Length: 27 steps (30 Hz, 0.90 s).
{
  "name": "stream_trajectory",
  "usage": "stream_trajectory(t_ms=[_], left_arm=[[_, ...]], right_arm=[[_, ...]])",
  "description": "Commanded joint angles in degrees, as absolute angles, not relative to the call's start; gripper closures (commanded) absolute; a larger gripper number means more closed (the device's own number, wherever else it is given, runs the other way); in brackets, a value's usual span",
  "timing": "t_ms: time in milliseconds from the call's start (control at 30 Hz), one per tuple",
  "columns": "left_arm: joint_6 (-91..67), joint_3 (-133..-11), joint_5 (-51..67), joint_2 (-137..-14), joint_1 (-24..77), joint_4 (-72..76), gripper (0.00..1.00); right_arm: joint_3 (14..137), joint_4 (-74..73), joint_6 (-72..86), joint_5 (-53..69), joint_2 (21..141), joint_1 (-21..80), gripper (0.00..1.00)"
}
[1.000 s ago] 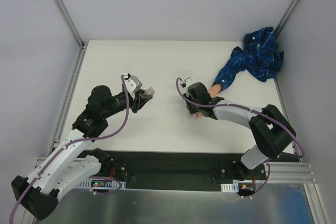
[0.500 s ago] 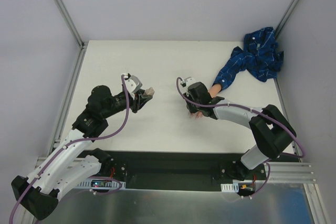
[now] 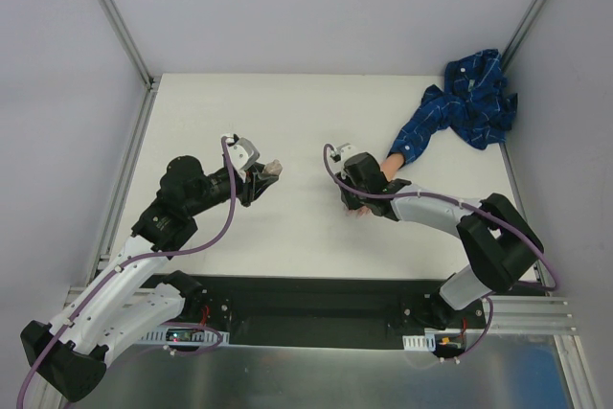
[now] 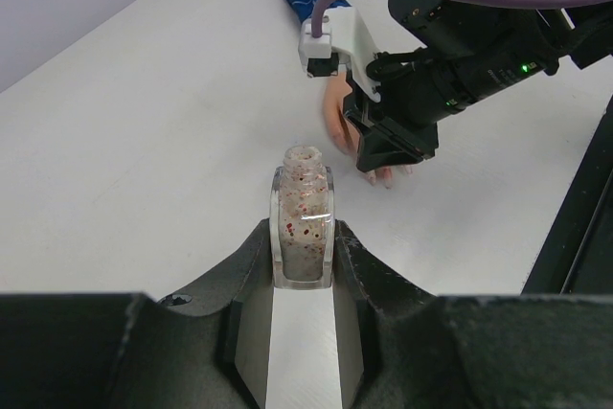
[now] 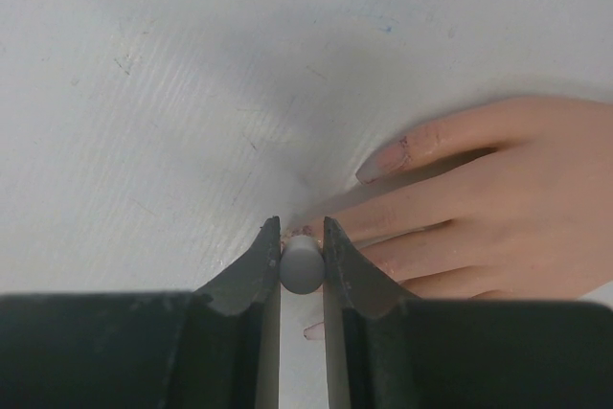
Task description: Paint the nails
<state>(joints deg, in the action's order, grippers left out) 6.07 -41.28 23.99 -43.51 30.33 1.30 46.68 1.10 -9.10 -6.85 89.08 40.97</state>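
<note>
On the left, the left gripper is clamped tight on a small clear glass polish bottle with red-flecked contents. Its neck is uncapped and appears to lean away from upright, so any roll of that wrist could spill polish on the white table. In the middle, the right gripper has its jaws pinched on a small round grey brush stub, poised over the fingertips of the flesh-coloured mannequin hand. The tiny glossy pinkish nails lie just beyond the jaws. I can't see the bristles, so I can't tell which nail they meet. My worry is polish smeared onto skin or table if I drift sideways. If I press down, the hand may slide, as nothing visibly pins it. On the right lies only its crumpled blue patterned sleeve.
</note>
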Motion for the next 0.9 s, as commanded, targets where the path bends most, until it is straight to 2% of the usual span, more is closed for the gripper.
stream_trajectory(t_ms=[0, 400, 867], left_arm=[[6.3, -41.5, 25.7, -43.2, 30.1, 4.2, 1.0], [6.5, -41.4, 25.7, -42.7, 30.1, 4.2, 1.0], [6.5, -41.3, 25.7, -42.6, 30.1, 4.2, 1.0]], right_arm=[[48.4, 2.8, -9.1, -6.8, 87.4, 40.6, 1.0], [50.7, 2.9, -9.7, -6.6, 88.9, 40.3, 1.0], [46.6, 2.5, -8.4, -6.6, 86.9, 40.3, 1.0]])
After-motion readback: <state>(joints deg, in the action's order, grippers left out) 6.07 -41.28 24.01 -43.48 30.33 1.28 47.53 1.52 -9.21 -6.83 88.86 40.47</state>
